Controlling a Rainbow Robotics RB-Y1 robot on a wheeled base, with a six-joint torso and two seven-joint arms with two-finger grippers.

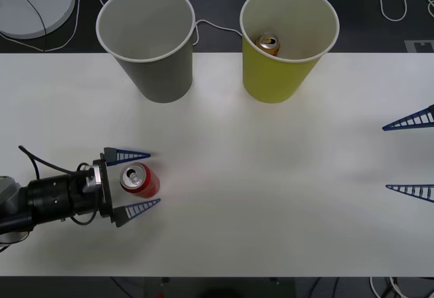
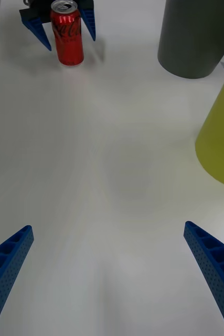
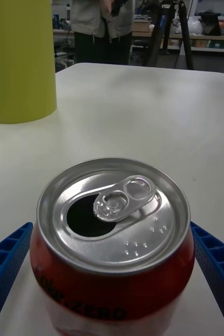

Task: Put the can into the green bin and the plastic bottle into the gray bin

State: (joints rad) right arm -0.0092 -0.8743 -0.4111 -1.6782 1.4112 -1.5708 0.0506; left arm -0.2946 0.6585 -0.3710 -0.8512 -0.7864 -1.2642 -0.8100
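The left tool [image 1: 140,181] sits low over the white bench [image 1: 271,196] near its left front part, its two blue ribbed fingers spread wide, one on each side of the can [image 1: 139,180]. The can stands upright between them; whether the fingers touch it I cannot tell, and the left wrist view shows a finger close at each side of its red wall. Its silver top is opened, the pull tab lying flat. The right tool [image 1: 409,155] hangs at the bench's right edge, released, fingers wide apart and holding nothing.

Counted: two bins, standing side by side at the far edge, the gray bin [image 1: 148,36] on the left and the green bin [image 1: 285,40] on the right. Two cans: the red one, and one gold can [image 1: 268,43] lying inside the green bin.
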